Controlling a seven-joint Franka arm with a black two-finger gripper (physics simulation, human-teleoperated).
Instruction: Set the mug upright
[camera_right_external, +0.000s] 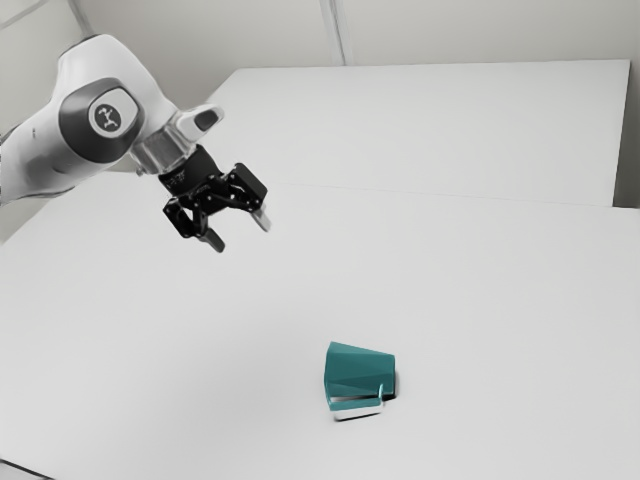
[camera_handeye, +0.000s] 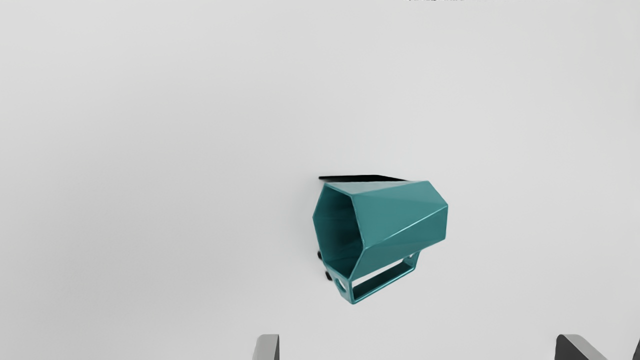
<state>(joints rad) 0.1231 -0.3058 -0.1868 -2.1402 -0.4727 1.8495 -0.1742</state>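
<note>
Your gripper (camera_right_external: 238, 230), fingers spread, hangs in the exterior view's upper left, over the white table (camera_right_external: 150, 320). Your teal mug (camera_right_external: 360, 370) lies on its side, lower centre, well inside the frame's edges, with broad tabletop around it for moving.

The exterior view looks from the arm's side, well back from the end effector (camera_right_external: 241, 232), facing down across the desk (camera_right_external: 150, 350); the arm (camera_right_external: 75, 125) enters at the exterior view's left, and the wall (camera_right_external: 470, 30) shows beyond the end effector. The wrist view looks from on the arm, close behind the end effector (camera_handeye: 421, 346), facing past its tips toward the desk. The 2 views share those tips, the mug (camera_right_external: 352, 370) past them and the desk around it. The wrist view sees partly into the mug's mouth; the exterior view faces its side.
</note>
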